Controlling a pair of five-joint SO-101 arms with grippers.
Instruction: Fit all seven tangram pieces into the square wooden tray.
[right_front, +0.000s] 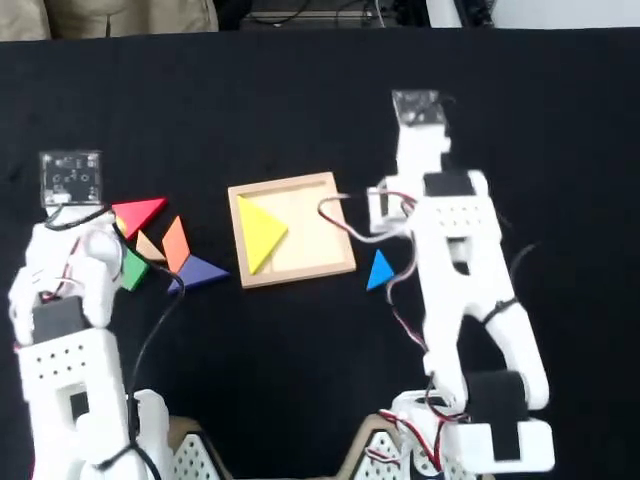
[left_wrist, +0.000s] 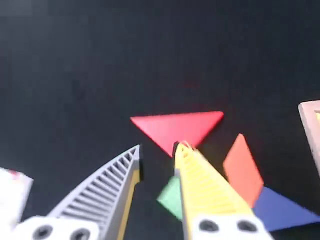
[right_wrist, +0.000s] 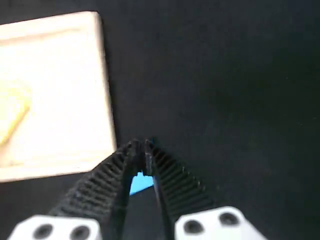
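The square wooden tray (right_front: 336, 216) lies mid-table with a yellow triangle (right_front: 260, 232) in it. To its left lie a red triangle (right_front: 140, 212), a tan triangle (right_front: 150, 245), an orange parallelogram (right_front: 176, 243), a green piece (right_front: 133, 270) and a dark blue triangle (right_front: 200, 272). A light blue triangle (right_front: 379, 270) lies off the tray's near right corner. My left gripper (left_wrist: 157, 149) is open, one fingertip at the red triangle (left_wrist: 177, 127). My right gripper (right_wrist: 141, 145) is shut beside the tray (right_wrist: 55, 95), with the light blue triangle (right_wrist: 141, 182) showing below its fingers.
The table is covered in black cloth (right_front: 300, 110). Both arm bases stand at the near edge. The right arm (right_front: 450, 230) rises just right of the tray. In the left wrist view the orange parallelogram (left_wrist: 242, 165), the green piece (left_wrist: 172, 197) and the dark blue triangle (left_wrist: 282, 210) crowd around the yellow finger.
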